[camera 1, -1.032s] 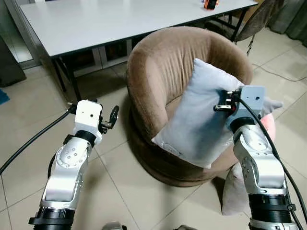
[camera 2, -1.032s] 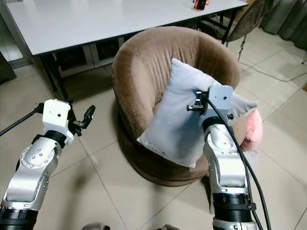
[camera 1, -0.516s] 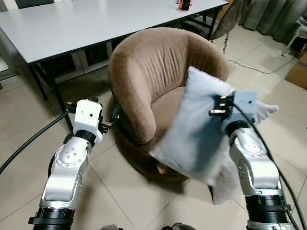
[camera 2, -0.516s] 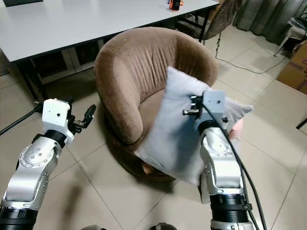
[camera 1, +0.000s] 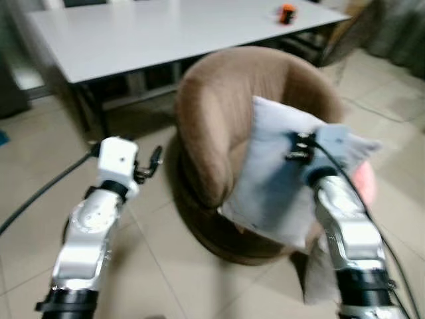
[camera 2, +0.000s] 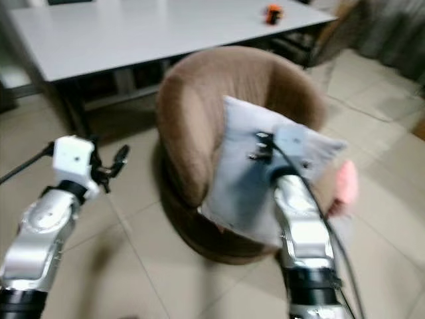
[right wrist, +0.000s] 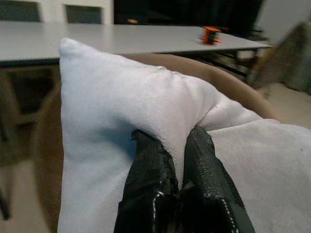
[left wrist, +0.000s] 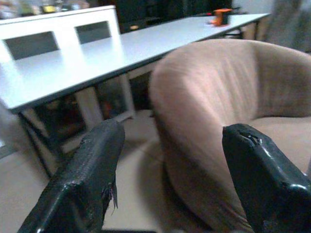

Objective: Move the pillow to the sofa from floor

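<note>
Up front, the right claw [right wrist: 181, 187] is clamped on a fold of the grey pillow [camera 1: 272, 179], arm raised over the brown sofa [camera 1: 219, 113]; the left claw [left wrist: 167, 179] hangs apart beside it.

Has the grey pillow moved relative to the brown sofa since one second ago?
Yes, a little. The pillow, held by the right gripper, hangs before the sofa much as before; the camera itself swung.
</note>
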`<state>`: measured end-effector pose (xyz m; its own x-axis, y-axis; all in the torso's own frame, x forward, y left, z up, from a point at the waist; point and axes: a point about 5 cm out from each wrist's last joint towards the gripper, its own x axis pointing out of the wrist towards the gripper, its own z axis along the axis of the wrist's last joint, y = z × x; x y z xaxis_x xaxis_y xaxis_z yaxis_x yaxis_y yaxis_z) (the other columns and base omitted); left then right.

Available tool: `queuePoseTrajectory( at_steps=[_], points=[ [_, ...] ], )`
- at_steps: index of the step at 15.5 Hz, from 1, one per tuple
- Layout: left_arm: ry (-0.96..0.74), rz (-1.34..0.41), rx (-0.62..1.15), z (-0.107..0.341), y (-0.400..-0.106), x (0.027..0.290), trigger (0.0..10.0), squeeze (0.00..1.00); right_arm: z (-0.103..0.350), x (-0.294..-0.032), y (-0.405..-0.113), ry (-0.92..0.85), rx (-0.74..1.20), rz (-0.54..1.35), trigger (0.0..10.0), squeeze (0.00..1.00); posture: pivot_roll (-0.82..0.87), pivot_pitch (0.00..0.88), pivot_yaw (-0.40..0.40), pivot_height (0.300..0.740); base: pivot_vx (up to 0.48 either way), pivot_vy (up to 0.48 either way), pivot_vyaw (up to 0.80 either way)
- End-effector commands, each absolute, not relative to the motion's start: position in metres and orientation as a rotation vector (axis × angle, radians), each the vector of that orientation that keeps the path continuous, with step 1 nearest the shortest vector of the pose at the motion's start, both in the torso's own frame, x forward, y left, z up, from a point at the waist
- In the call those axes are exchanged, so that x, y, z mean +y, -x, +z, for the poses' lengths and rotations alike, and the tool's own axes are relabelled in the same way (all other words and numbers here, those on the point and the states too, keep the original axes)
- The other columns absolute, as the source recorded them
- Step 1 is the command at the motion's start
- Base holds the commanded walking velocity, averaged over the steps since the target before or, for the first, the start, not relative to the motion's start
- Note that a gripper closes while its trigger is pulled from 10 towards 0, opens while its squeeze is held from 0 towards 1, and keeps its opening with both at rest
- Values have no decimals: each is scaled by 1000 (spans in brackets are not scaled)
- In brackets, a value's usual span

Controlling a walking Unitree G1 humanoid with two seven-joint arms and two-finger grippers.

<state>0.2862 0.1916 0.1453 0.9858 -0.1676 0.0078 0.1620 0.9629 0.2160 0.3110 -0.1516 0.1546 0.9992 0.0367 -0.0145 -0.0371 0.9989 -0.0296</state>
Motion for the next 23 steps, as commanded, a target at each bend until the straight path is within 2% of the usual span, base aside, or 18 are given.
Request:
queuePoseTrajectory(
  at_steps=[1,10,23],
  points=[
    [-208,-202,-34,147,-288,183,10000,0,167,-164,-311,35,-54,-2,10000,0,25,0,-58,740,304,0,0],
    [-216,-225,-35,147,-291,181,10000,0,171,-177,-313,53,-74,-51,10000,0,24,0,-52,740,310,0,0],
    [-226,-218,-38,150,-296,187,10000,0,165,-175,-311,36,-58,-57,10000,0,25,0,-35,740,308,0,0]
  ],
)
